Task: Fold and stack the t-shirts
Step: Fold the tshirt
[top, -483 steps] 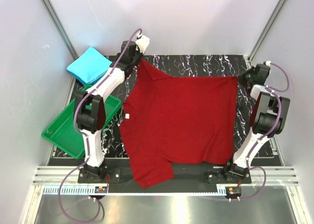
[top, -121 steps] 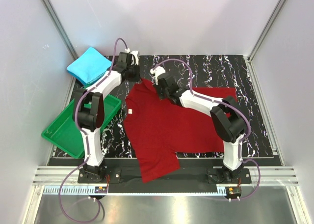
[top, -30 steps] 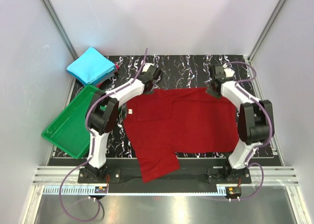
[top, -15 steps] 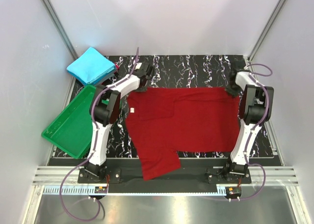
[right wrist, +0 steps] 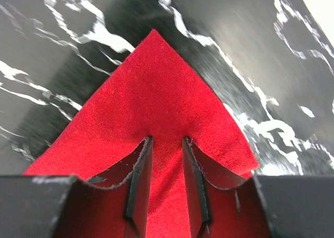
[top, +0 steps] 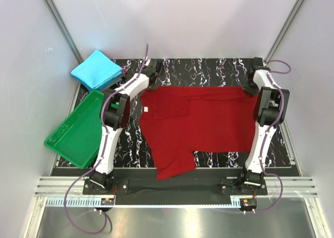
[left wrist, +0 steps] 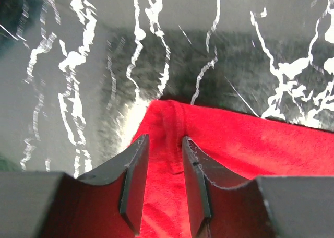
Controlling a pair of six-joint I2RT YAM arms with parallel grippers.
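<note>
The dark red t-shirt lies flat across the black marbled mat, one sleeve pointing to the near edge. My left gripper is slightly open over its far left corner; in the left wrist view the jaws are slightly open around a bunched ridge of red cloth. My right gripper is slightly open over the far right corner, and in the right wrist view the pointed red corner runs between its fingers. The cyan-blue t-shirt sits folded at the back left, apart from both grippers.
A green plastic tray lies tilted at the left edge of the mat. Grey walls with metal corner posts close in the back and sides. Bare mat shows behind the red shirt's far edge.
Both grippers moved outward and toward the back, stretching the red shirt's far edge straight. The whole shirt slid away from the near edge and slightly right.
</note>
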